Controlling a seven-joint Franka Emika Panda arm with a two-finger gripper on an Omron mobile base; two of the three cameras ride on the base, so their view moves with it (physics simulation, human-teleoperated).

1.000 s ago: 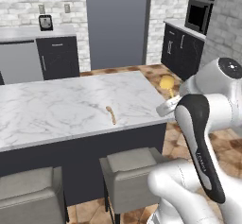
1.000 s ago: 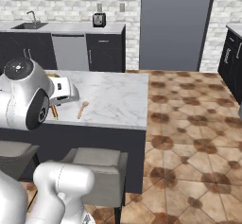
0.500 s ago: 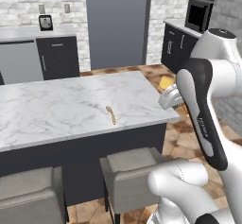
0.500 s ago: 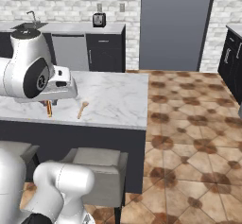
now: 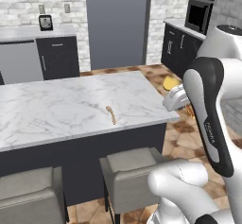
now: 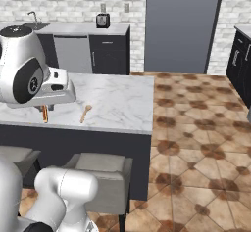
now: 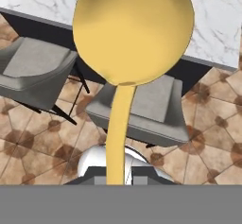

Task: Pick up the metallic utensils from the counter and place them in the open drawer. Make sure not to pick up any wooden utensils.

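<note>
Hand view: yellow round-headed spoon (image 7: 127, 48) in the tool (image 7: 118, 173), above stools (image 7: 142, 109).

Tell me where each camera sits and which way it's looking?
Left base view: behind the arm on its left, looking forward and down over the counter; white arm at right, holding a yellow spoon.
Right base view: behind on the right, facing the same counter; arm at left.
Hand view: on the hand, looking along the claw at the spoon, with stools below.
Shared: both base views show the small wooden spoon lying on the counter.
</note>
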